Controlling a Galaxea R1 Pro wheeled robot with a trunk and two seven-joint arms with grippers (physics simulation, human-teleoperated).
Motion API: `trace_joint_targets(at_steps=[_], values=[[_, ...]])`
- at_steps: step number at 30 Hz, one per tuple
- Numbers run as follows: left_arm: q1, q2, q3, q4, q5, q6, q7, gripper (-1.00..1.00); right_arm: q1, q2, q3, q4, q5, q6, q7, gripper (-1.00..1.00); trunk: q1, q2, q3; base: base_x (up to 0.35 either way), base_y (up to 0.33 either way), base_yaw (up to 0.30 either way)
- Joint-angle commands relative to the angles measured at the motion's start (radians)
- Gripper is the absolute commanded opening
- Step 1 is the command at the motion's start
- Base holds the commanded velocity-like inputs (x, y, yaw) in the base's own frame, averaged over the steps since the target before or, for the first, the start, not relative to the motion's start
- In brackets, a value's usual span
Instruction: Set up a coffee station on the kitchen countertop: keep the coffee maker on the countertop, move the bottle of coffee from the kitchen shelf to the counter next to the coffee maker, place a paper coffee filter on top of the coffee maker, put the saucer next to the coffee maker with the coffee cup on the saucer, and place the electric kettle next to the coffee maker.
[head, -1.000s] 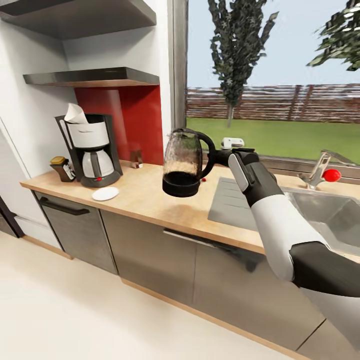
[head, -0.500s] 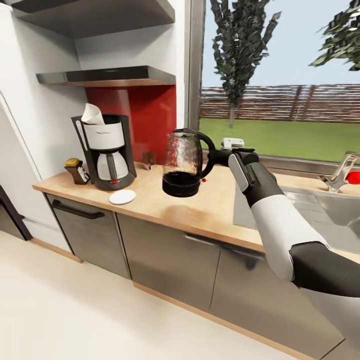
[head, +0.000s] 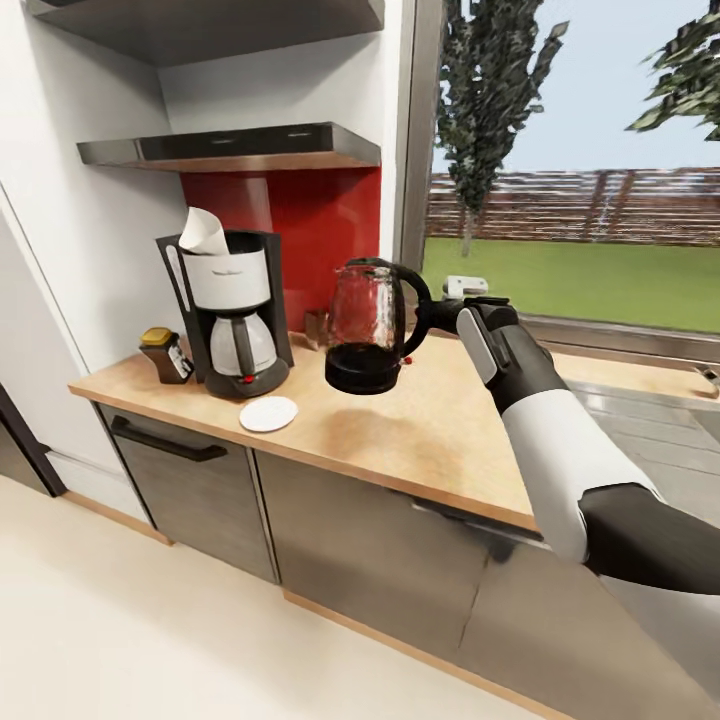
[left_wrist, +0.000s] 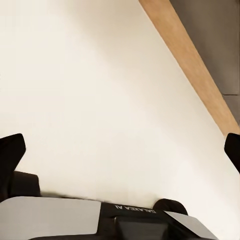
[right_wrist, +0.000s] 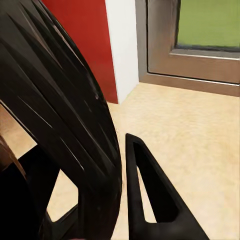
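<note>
You've got the electric kettle by its looped handle in the right gripper, jaws clamped on it, hanging above the worktop, so carry it level and lower it beside the coffee maker, clear of the saucer.

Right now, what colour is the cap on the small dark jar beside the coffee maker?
Gold-yellow cap; head view shows it best.

Right gripper fingertips hidden behind electric kettle handle in head view. Kettle handle overruns the right wrist view's edges. Left gripper fingers cropped at both frame sides. Bottle of coffee label too small to read.
</note>
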Motion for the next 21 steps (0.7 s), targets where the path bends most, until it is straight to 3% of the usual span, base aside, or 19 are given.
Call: trace_joint_targets(at_steps=[1,21], values=[[0.000,0.000,0.000,0.000,0.003,0.004,-0.003,1.00,-0.001,0.000,0.002,-0.001,-0.010,0.003,-0.008,-1.00,0.000,-0.001,-0.001,0.230,0.189,0.000],[0.000,0.001,0.000,0.000,0.003,0.004,-0.003,1.00,-0.001,0.001,0.002,0.018,-0.008,-0.006,-0.013,-1.00,0.000,-0.001,-0.001,0.075,0.082,0.000]])
